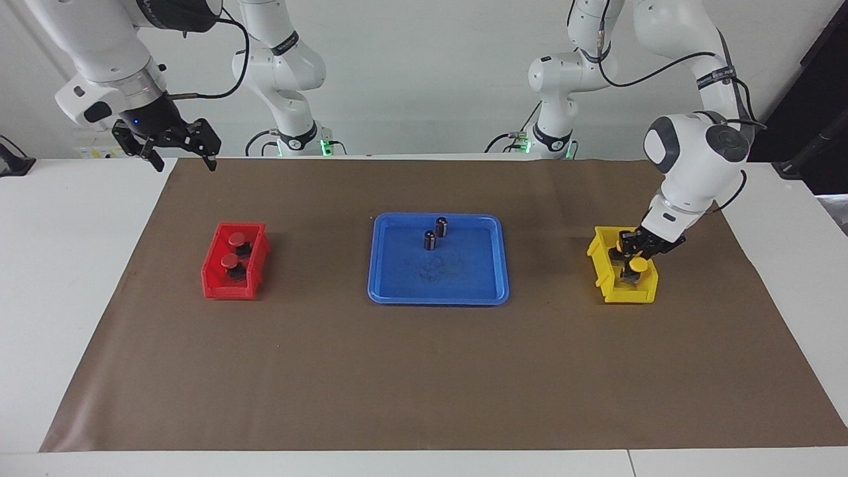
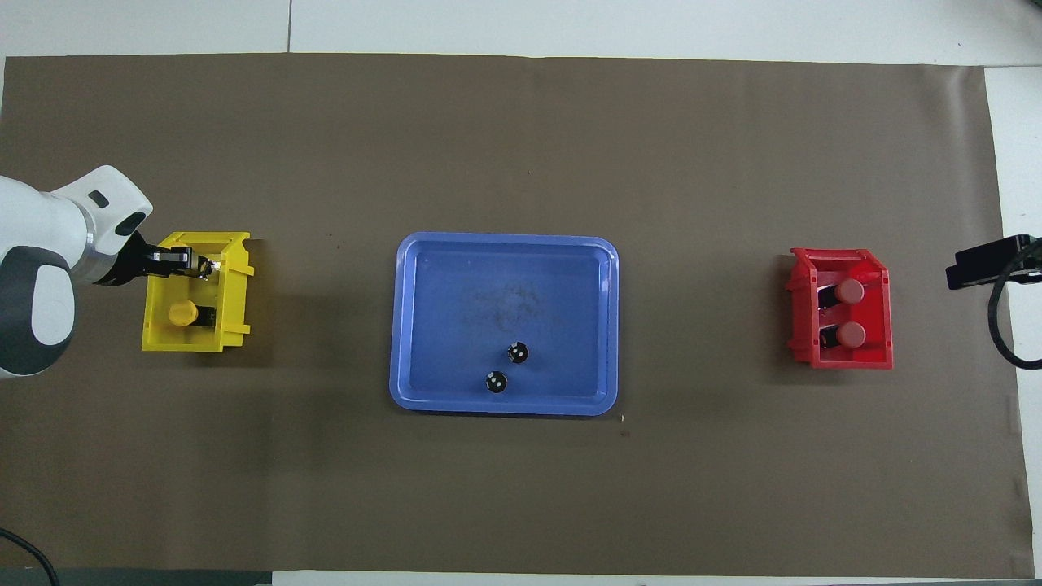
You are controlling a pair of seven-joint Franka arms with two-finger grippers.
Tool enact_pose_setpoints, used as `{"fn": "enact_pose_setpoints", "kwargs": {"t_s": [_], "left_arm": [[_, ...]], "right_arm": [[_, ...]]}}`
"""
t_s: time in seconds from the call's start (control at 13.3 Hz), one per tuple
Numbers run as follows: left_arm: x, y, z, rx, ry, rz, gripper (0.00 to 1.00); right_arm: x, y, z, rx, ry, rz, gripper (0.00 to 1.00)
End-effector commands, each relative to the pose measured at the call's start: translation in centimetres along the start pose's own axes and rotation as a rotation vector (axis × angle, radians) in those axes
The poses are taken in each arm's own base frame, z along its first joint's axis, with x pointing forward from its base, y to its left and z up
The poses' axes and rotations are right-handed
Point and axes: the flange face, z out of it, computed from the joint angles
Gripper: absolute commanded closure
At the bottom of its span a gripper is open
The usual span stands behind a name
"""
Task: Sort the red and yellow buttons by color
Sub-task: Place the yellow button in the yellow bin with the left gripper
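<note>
Two red buttons point(image 1: 236, 237) point(image 1: 230, 260) lie in the red bin point(image 1: 212, 290) toward the right arm's end; they also show in the overhead view point(image 2: 849, 290) point(image 2: 851, 334). My left gripper point(image 1: 637, 250) is down in the yellow bin point(image 1: 599, 262), right at a yellow button point(image 1: 638, 265); I cannot tell whether it holds it. A second yellow cap point(image 1: 619, 245) shows beside the gripper. In the overhead view the left gripper point(image 2: 199, 264) is over the bin's farther part, and only one yellow button point(image 2: 183, 313) shows. My right gripper point(image 1: 184, 162) waits open and empty, high over the table's edge.
A blue tray point(image 1: 397, 291) stands mid-table between the two bins and holds two small dark capless cylinders point(image 1: 441, 226) point(image 1: 430, 240). A brown mat point(image 1: 424, 371) covers the table under everything.
</note>
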Motion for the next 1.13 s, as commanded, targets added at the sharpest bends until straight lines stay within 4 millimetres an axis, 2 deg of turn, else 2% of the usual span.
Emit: {"fn": "enact_pose_setpoints", "kwargs": {"t_s": [0.0, 0.23, 0.38, 0.45, 0.6, 0.75, 0.9, 1.06], "left_arm": [[-0.2, -0.4, 1.4, 0.008, 0.019, -0.005, 0.99], [-0.2, -0.5, 2.2, 0.007, 0.020, -0.002, 0.98], [0.1, -0.5, 3.1, 0.006, 0.031, -0.003, 0.94], [0.2, -0.5, 3.3, 0.006, 0.031, 0.000, 0.86], [0.4, -0.5, 3.1, 0.006, 0.025, 0.001, 0.39], [0.3, -0.5, 3.1, 0.005, 0.013, 0.004, 0.36], [0.1, -1.5, 2.2, 0.006, -0.004, -0.009, 0.36], [0.9, -1.6, -1.6, 0.004, -0.047, -0.010, 0.30]], "right_arm": [[0.3, 0.2, -0.4, 0.007, -0.001, 0.017, 0.01], [0.4, 0.1, -0.4, 0.010, -0.001, 0.016, 0.01], [0.4, 0.0, -0.4, 0.010, -0.001, 0.013, 0.01], [0.4, 0.0, -0.4, 0.010, -0.001, 0.013, 0.01], [0.4, 0.0, -0.4, 0.010, -0.002, 0.013, 0.01], [0.4, -0.1, -0.4, 0.010, -0.002, 0.012, 0.01], [0.4, -0.1, -0.4, 0.010, -0.002, 0.012, 0.01], [0.4, -0.1, -0.4, 0.010, -0.002, 0.012, 0.01]]}}
